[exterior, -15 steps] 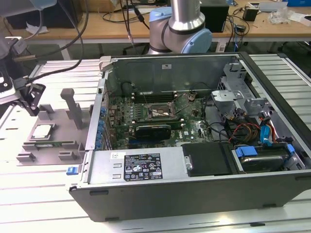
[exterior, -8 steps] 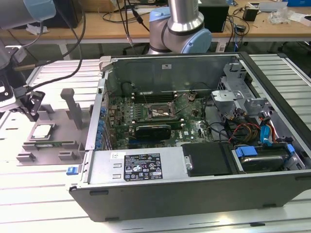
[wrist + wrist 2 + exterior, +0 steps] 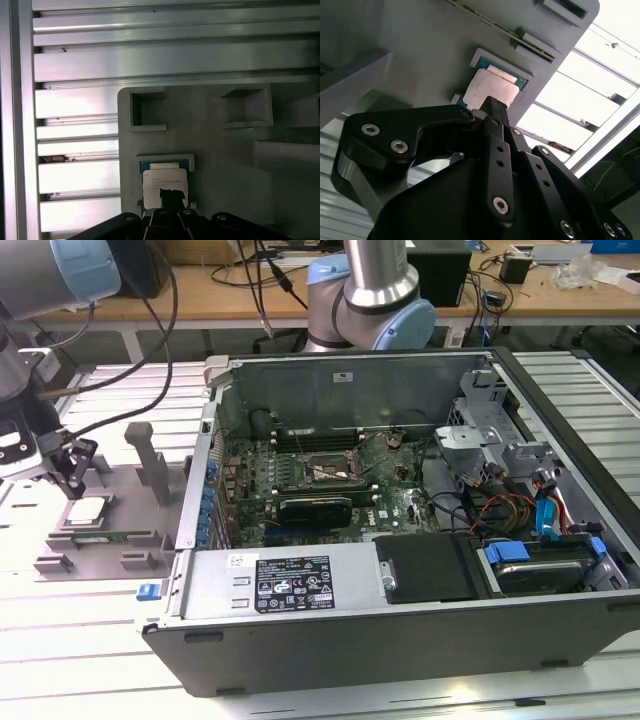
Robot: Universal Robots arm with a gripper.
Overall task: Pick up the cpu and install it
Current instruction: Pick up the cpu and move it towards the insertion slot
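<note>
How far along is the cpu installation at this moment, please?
Done: nothing shows as finished yet. The cpu lies in its pocket on the grey fixture tray, at the exterior view's left. In hand: the gripper hangs right over the cpu, its tip in front of the chip in both wrist views. Left: lifting it and seating it inside the open computer case.

A robotics lab: a grey-and-blue robot arm [image 3: 375, 290] stands behind an opened desktop computer case [image 3: 400, 650] on a slatted aluminium counter [image 3: 80, 640], cables [image 3: 262, 285] trailing across the background.
</note>
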